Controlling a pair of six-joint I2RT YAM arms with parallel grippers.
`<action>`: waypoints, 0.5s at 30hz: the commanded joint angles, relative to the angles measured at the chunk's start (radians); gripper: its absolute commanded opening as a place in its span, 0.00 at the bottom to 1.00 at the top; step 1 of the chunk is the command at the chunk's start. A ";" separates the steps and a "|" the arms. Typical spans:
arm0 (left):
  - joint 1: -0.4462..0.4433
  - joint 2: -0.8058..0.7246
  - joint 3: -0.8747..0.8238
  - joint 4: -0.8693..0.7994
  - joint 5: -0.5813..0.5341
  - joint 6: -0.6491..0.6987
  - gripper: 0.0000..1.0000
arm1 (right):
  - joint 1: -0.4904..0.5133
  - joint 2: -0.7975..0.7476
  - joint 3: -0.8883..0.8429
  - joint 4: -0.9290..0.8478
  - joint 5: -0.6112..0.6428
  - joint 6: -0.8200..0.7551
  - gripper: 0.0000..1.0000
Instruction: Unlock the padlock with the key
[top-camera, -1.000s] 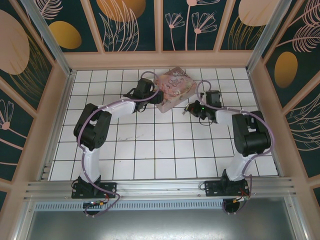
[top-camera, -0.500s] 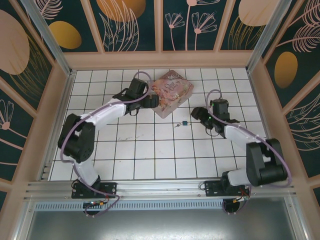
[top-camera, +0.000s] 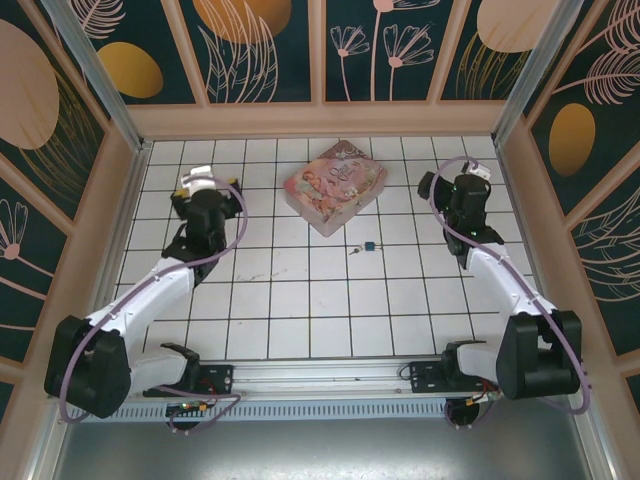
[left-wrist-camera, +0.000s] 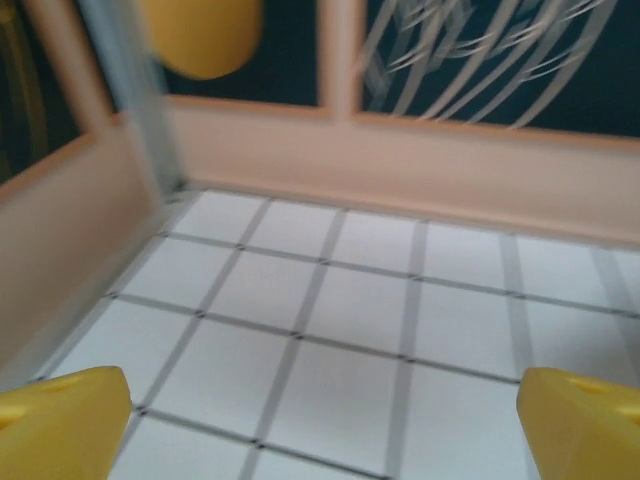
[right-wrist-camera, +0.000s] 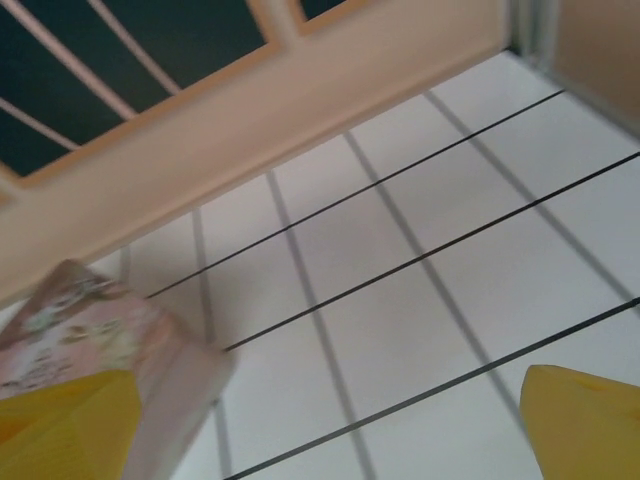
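Near rail: both arm bases (top-camera: 190, 378) are bolted down, with the arms angling out toward the side walls. Mid surface (top-camera: 290, 300), white tile grid: the padlock (top-camera: 369, 246) lies flat on a tile, blue body, nothing gripping it. The key (top-camera: 355, 250) is just beside it on the left; too small to tell if they touch. Both lie between the two arms, well apart from either pincer. Further back, the left pincer (top-camera: 194, 184) hangs over the tiles near the left wall, jaws spread wide and empty. Its wrist camera has yellow fingertips (left-wrist-camera: 62, 420) in both lower corners, bare tile between them and the enclosure's corner ahead. The right pincer (top-camera: 470, 180) hangs over the tiles near the right wall, likewise spread wide with nothing in it. From its wrist, a corner of the pink tin box (top-camera: 335, 187) sits behind the left-hand fingertip. The box is beyond the padlock, skewed to the grid, close to the back wall (top-camera: 320, 118).
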 joint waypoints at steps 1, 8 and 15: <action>0.071 0.016 -0.107 0.248 -0.035 0.118 0.99 | -0.018 0.054 -0.079 0.185 0.114 -0.151 0.98; 0.148 0.149 -0.369 0.734 0.070 0.177 0.99 | -0.049 0.094 -0.362 0.625 0.096 -0.241 0.98; 0.258 0.256 -0.461 0.978 0.284 0.144 0.99 | -0.127 0.202 -0.581 1.118 -0.109 -0.269 0.97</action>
